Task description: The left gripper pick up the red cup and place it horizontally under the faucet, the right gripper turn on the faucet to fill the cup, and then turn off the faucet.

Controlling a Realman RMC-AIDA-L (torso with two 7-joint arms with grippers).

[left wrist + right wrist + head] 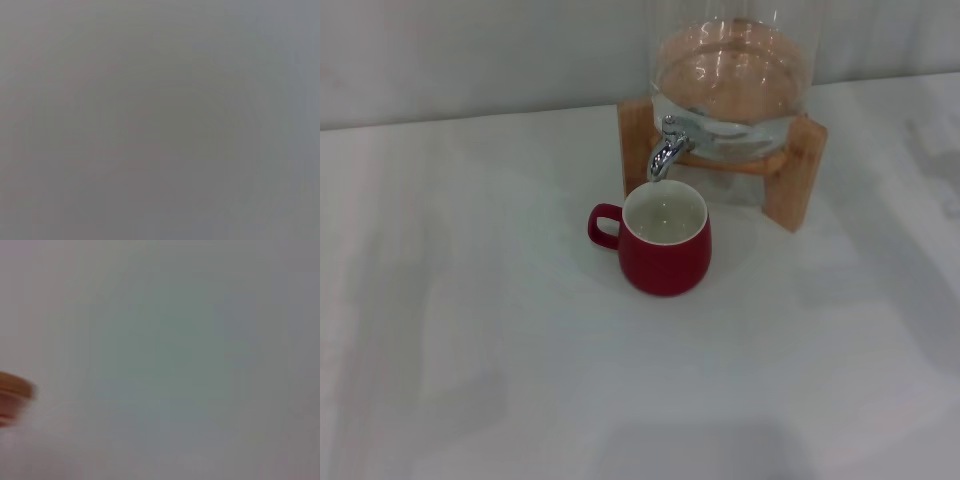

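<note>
The red cup (666, 240) stands upright on the white table (470, 330) in the head view, its handle pointing to the left and its white inside showing. Its rim sits right under the spout of the chrome faucet (666, 152). The faucet is fitted to a clear glass dispenser (732, 75) on a wooden stand (792, 180). No water stream shows. Neither gripper is in view. The left wrist view shows only a plain grey surface. The right wrist view shows a pale surface and a blurred wooden edge (15, 390).
The dispenser and its wooden stand sit at the back of the table, right of the middle. A pale wall (470, 50) runs behind the table.
</note>
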